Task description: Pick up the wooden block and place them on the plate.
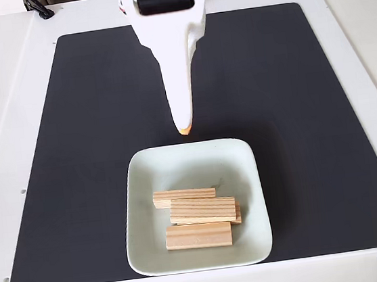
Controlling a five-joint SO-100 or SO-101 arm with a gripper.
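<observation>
— Eyes on the plate (245,158) in the fixed view: a stack of wooden blocks (195,215) sits inside it, a little toward its near half. I can make out at least three bars — top one (184,196), a middle one (204,211) overlapping it, and the nearest one (199,236). There may be a fourth tucked under the middle bar, but I can't say for sure.

— And the gripper (185,129)?

— Hanging just beyond the plate's far rim, tip pointing mostly forward, toward the near side. The fingers look pressed together into one white taper with an orange tip, nothing held — empty, as I judge it.

— So where are we in the job?

— Late, I'd say. No bar lies on the mat around the plate, so the placing looks done or nearly done. The next move likely calls only for pulling clear without clipping that far rim.

— Textures?

— Pale pine, squared edges, dark grain lines running lengthwise. The plate is a smooth, glossy, shallow square with rounded corners, mint-white, with a faint smudge at its centre. Beneath it a matte black mat, finely textured, on a white table (10,134).
</observation>
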